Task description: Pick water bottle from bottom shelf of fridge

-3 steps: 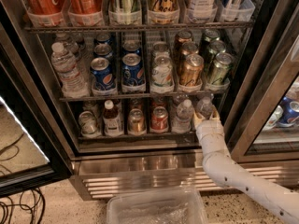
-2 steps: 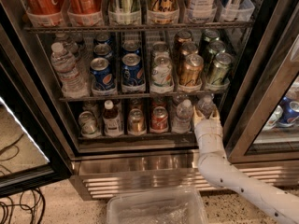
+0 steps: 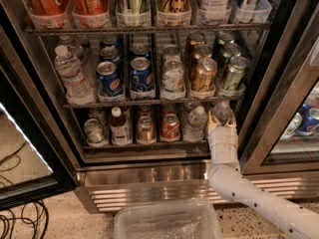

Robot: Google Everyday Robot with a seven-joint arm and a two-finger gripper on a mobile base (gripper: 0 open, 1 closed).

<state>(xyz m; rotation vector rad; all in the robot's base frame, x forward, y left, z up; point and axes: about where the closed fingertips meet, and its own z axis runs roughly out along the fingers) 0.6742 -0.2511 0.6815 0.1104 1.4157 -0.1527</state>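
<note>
Gripper (image 3: pixel 222 125) has risen slightly since the earlier frame. It sits at the right end of the bottom shelf (image 3: pixel 144 145), fingers (image 3: pixel 213 124) spread either side of the water bottle (image 3: pixel 222 111), which stands upright there.

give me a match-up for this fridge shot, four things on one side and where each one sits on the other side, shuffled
Things:
1. gripper
2. blue cans
3. dark-liquid bottle
4. clear bin

Places:
A. on the floor in front of the fridge
B. on the rack just above the bottom shelf
C. at the right end of the bottom shelf, at the water bottle
D. in the left part of the bottom shelf, between two cans

Pairs: 1-C, 2-B, 3-D, 4-A
</note>
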